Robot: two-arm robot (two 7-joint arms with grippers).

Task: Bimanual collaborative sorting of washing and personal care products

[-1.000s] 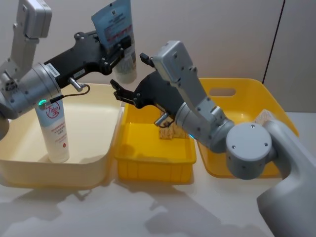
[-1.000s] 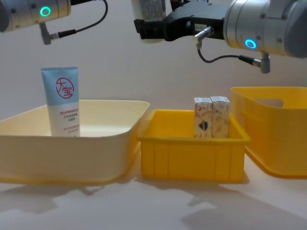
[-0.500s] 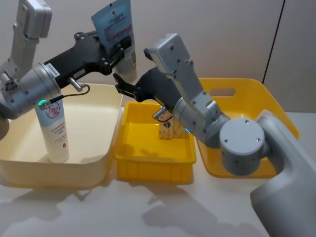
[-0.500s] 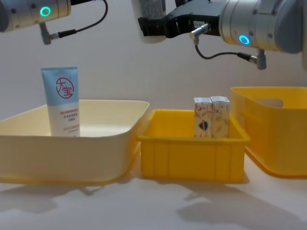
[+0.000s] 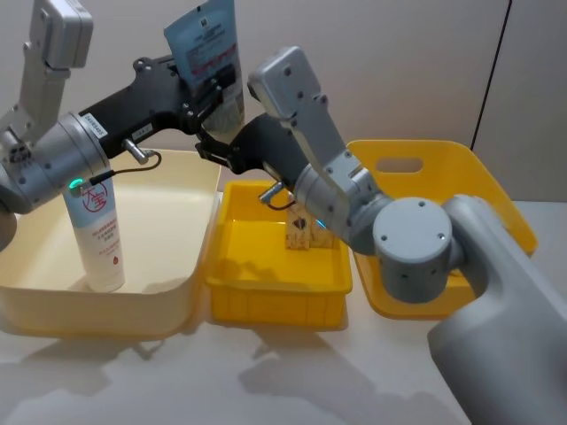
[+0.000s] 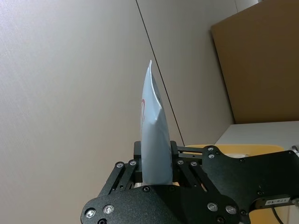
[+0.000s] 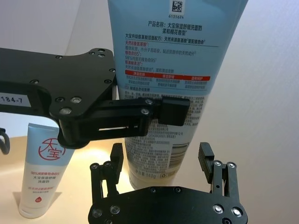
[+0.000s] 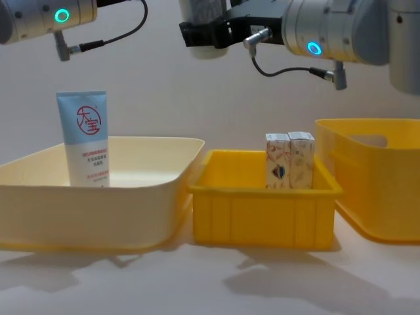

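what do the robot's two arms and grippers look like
Both arms are light grey, with rounded joints carrying small glowing teal ring lights and thin black cables looping near the wrists. The left gripper and the right gripper are black, angular linkages studded with silver screws. A white label with black print sits on the left arm's black forearm.

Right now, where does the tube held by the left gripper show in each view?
Head: held tube, upright, top, left of centre.
Left wrist: edge-on, rising from between the black fingers.
Right wrist: printed side facing the camera.
Chest: top edge, left of centre.
Shared landmark: the left gripper clamped on it.
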